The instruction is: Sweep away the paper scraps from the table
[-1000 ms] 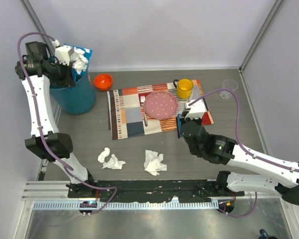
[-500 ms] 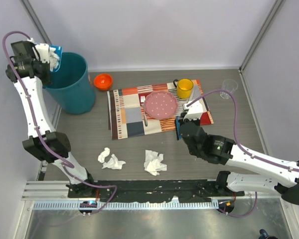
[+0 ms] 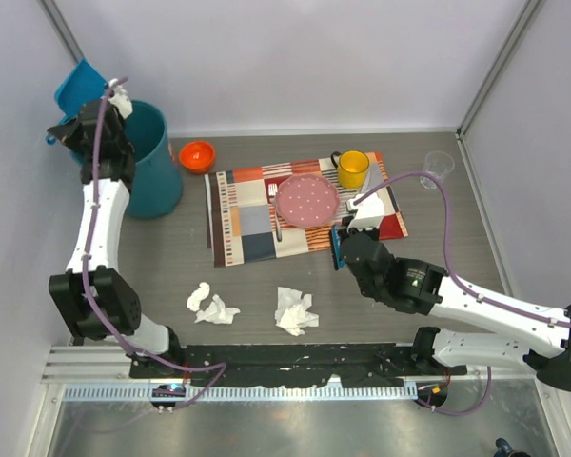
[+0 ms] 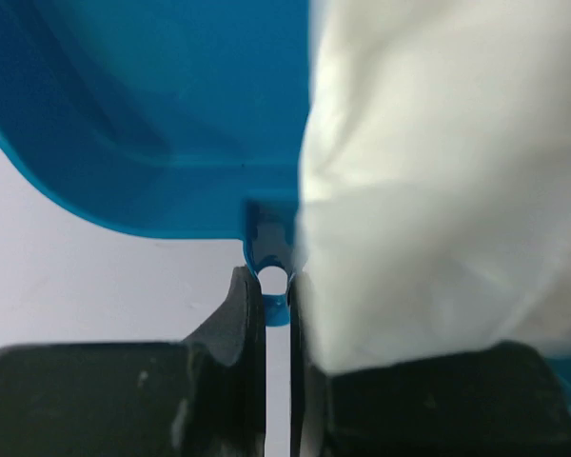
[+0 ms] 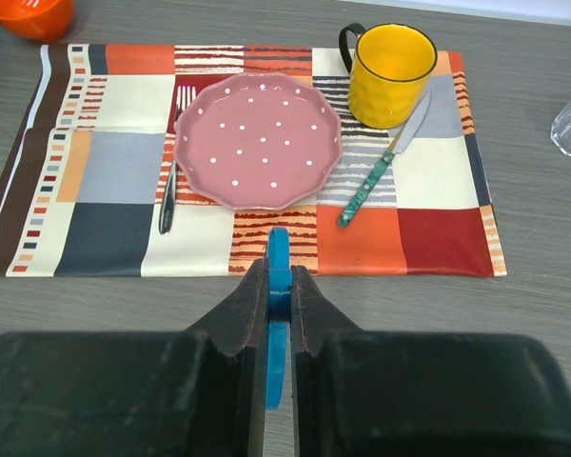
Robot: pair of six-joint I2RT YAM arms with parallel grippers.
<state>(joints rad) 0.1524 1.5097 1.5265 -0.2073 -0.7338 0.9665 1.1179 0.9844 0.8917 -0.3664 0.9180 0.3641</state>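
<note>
Blue dustpan [image 3: 76,84] held high by left pincer [image 4: 278,295]

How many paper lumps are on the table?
2: one crumpled white paper lump front left, maybe two pieces touching; another lump front centre. More paper sits in the blue plastic dustpan. Some may be hidden.

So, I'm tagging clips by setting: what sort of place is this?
Probably a robot lab cell staged as a dining spot: bare white walls, a placemat set with plate and mug.
</note>
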